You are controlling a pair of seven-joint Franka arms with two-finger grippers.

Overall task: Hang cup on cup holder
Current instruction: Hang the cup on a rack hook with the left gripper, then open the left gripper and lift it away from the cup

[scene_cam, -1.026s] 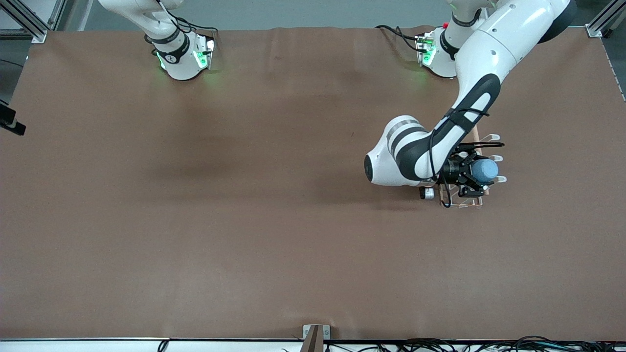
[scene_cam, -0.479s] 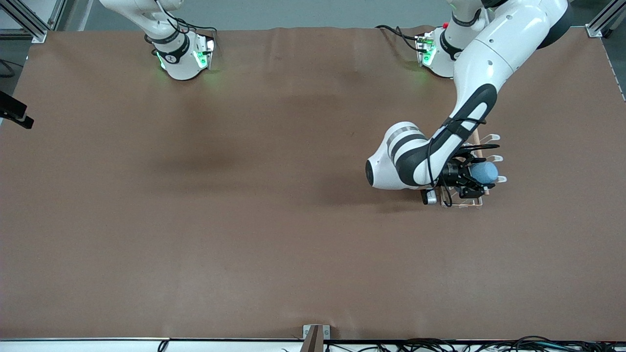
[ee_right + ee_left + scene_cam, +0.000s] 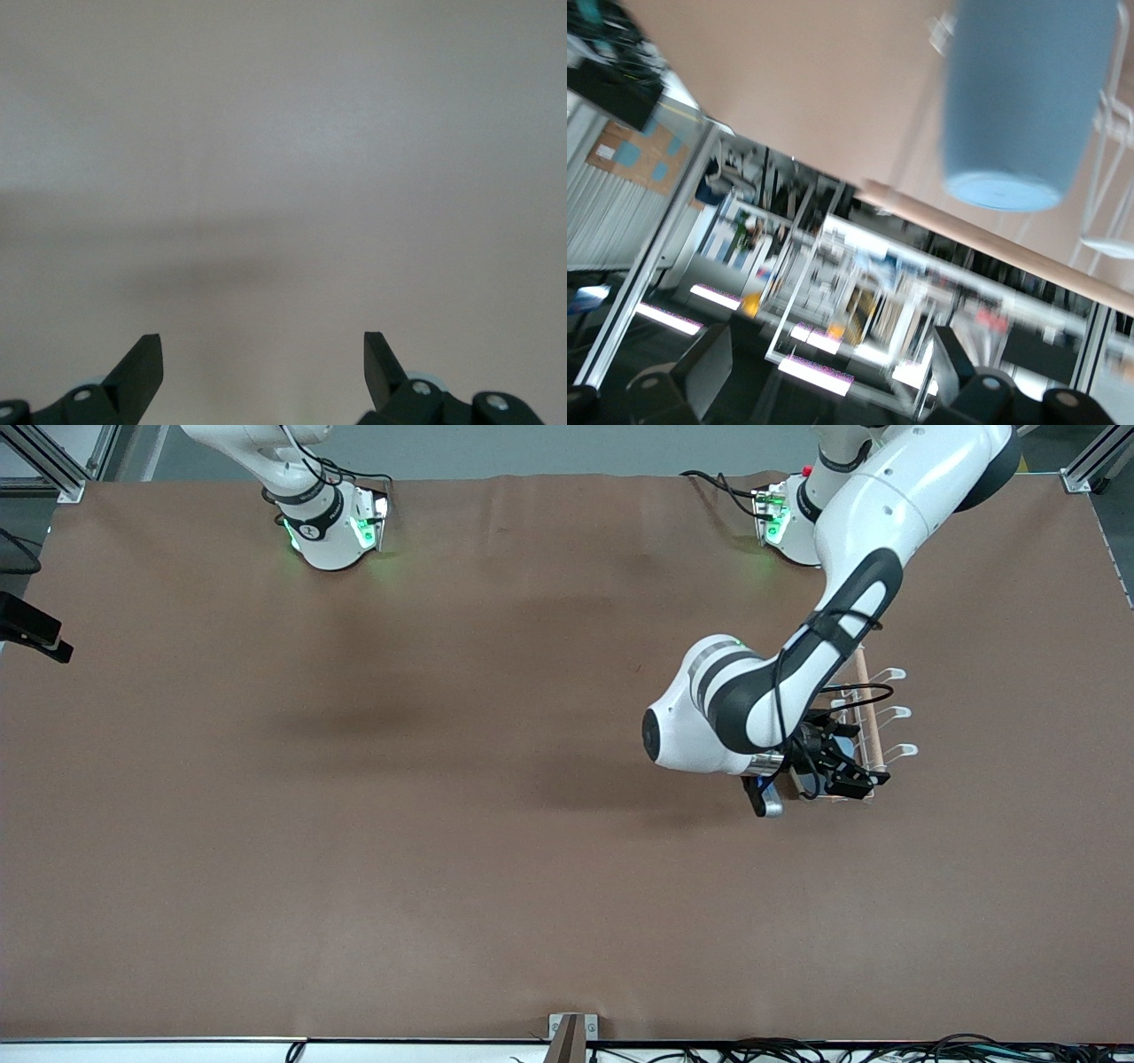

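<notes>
The light-blue cup (image 3: 1028, 97) sits upside down on a prong of the white wire cup holder (image 3: 897, 712), above its wooden rod (image 3: 992, 252). In the front view my left hand hides most of the cup. My left gripper (image 3: 849, 779) is at the end of the rack nearer the front camera. It is open (image 3: 828, 372), apart from the cup, with nothing between its fingers. My right gripper (image 3: 261, 363) shows in its wrist view and at the edge of the front view, open over bare table, and that arm waits.
The rack stands on the brown table cover (image 3: 496, 824) toward the left arm's end. Both arm bases (image 3: 328, 531) are along the table's top edge. My right gripper (image 3: 34, 636) juts in at the right arm's end.
My left gripper has opened and let go of the cup, then drawn back off it. The cup has stayed on the rack. The right arm has moved slightly.
</notes>
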